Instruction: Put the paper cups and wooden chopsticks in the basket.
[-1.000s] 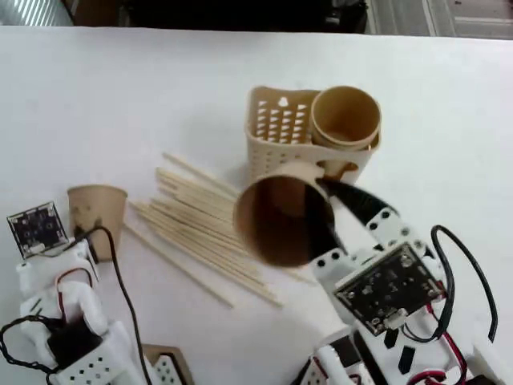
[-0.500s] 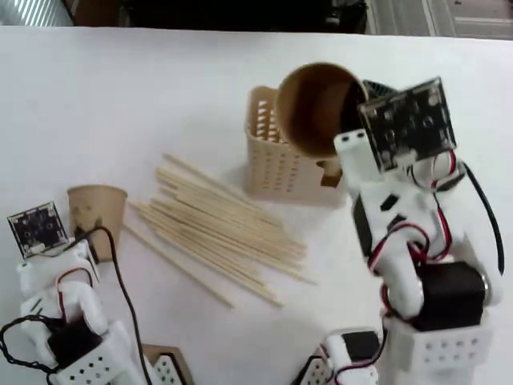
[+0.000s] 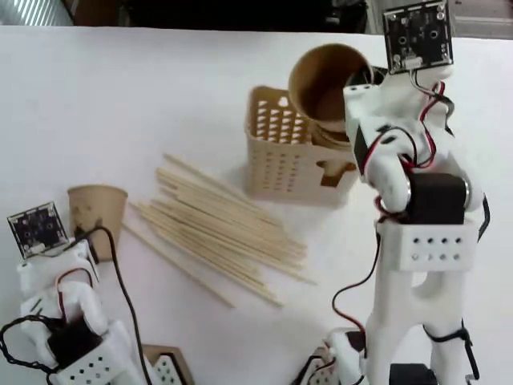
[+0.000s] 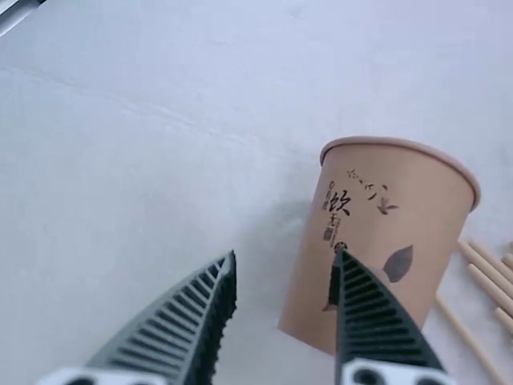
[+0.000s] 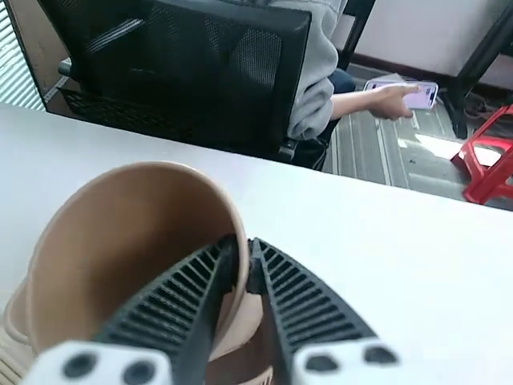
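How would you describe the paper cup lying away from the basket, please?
Find the cream basket, then cross the spread wooden chopsticks. Beyond them the lone cup lies on its side by the left gripper, unlike the tilted cup held over the basket by the right gripper.

The white right arm (image 3: 413, 192) hid the 3 o'clock side of the cream perforated plastic basket (image 3: 280, 156) and most of the nested brown paper cup (image 3: 333, 139). The right pincer (image 5: 243, 245) masked part of the tilted brown paper cup (image 5: 120, 233) it pinched.
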You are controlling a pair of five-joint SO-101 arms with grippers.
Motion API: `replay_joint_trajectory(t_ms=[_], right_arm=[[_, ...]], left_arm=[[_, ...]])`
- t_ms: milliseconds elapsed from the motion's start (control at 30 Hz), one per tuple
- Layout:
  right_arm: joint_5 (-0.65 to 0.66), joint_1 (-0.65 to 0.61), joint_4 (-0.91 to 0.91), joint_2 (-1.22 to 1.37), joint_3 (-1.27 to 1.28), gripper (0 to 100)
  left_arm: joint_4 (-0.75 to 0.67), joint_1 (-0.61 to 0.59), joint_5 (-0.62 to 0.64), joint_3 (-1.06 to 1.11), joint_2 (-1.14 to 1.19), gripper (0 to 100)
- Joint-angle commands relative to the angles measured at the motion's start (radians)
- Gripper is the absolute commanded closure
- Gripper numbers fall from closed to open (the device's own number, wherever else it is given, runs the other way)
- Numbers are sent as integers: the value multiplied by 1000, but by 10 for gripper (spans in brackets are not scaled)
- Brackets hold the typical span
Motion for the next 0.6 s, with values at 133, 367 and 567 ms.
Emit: replay_joint_trajectory(t_ms=[133, 367, 567], right_arm=[[-117, 33, 59, 47, -46, 977], [-166, 93, 59, 119, -48, 862], [-189, 87, 59, 30, -92, 811]], left_arm=[[-17, -2, 3, -9, -15, 797], [-17, -2, 3, -9, -15, 797], [-18, -4, 6, -9, -15, 797]])
